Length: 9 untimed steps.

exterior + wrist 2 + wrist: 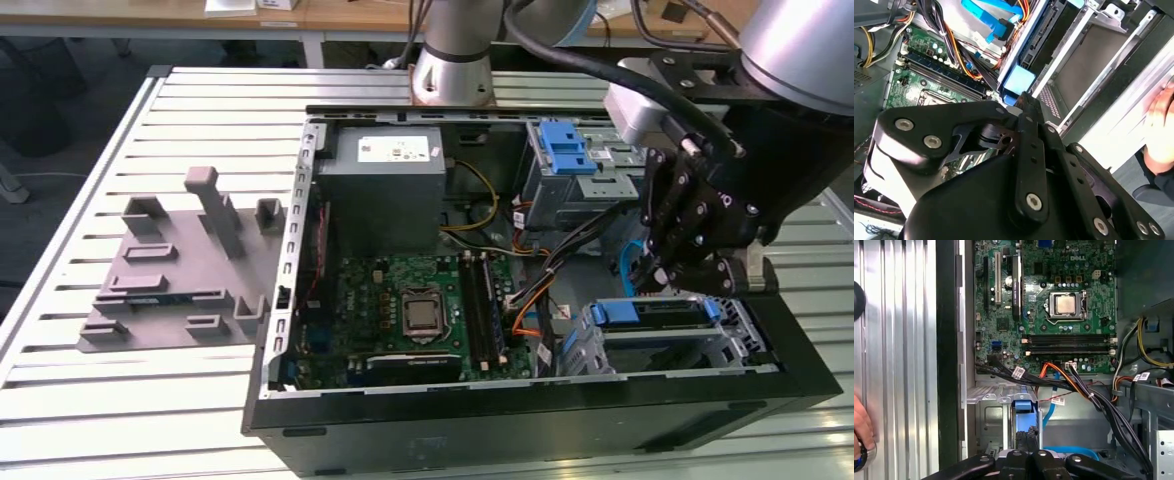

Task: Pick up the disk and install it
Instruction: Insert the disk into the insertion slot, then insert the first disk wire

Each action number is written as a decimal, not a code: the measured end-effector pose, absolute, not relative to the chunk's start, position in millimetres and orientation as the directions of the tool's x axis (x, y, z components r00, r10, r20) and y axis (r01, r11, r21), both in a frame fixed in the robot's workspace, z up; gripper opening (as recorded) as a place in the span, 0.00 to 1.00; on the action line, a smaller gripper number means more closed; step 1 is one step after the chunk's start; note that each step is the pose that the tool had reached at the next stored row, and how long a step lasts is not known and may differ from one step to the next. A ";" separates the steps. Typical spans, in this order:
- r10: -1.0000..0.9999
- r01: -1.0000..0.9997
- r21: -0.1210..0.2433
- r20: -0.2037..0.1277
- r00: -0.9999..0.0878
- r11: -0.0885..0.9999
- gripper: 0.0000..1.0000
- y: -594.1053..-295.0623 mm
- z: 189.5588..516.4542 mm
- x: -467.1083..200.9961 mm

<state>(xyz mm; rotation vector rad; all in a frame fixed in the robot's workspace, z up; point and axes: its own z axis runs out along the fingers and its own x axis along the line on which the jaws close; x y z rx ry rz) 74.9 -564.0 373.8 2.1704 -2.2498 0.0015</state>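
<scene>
We find the gripper [657, 284] over a corner bay [742, 348] of the computer case [534, 425] — jaws closed together, holding nothing. Its tips seemingly hover above the disk [663, 312], slotted there.

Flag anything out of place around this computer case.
A person's hand is over the slatted table right beside the open computer case, oddly close to the gripper. Nothing inside the case looks spilled or broken.
</scene>
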 end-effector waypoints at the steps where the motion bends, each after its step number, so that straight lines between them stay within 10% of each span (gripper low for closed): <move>1: -0.999 -0.999 0.010 0.012 -0.036 0.036 0.11 -564.1 373.0 74.9; 9: -0.999 -0.999 0.010 0.012 -0.035 0.036 0.11 -564.1 369.6 74.9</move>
